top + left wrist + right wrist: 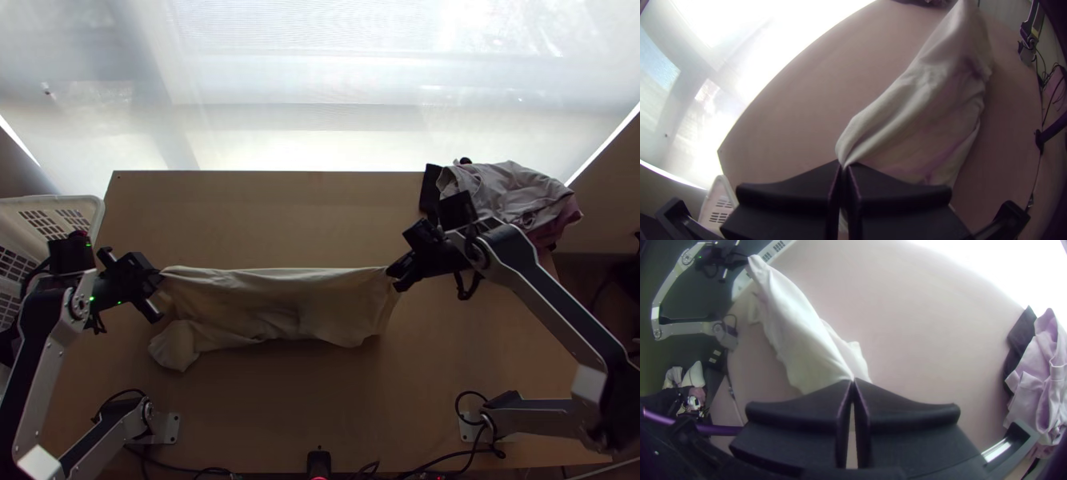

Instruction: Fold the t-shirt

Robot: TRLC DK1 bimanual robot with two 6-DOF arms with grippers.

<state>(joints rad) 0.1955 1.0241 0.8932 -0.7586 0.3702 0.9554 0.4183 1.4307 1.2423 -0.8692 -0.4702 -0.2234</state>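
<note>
Two grippers at work on one cloth, both with fingers pressed together. In the left gripper (158, 278), a pinch of the pale cream t-shirt (280, 304) at the far left corner, with gathers running out from the fingertips in the left wrist view. In the right gripper (392, 274), a pinch of the far right corner, narrowed to a point between the fingers in the right wrist view. Between the two, along the middle of the light wooden table (240, 224), a long crosswise strip of cloth: far edge nearly straight, near edge wavy, creases through the middle, and a small rounded lobe (174, 348) jutting towards the near left. Number of layers hard to tell. Just beside the left gripper, on the outer side, a white slotted basket (56, 199), partly behind the left arm (38, 344). At the far right corner of the table, a bunched heap of greyish and mauve clothes (512, 188) next to a dark piece (430, 182), close behind the right gripper's housing and crowding that side. Across the near side, the base plates (170, 428) of both arms and loose black cables, with a small dark device (318, 462) between. Beyond the far edge, a bright, hazy whitish surface (320, 80).
</note>
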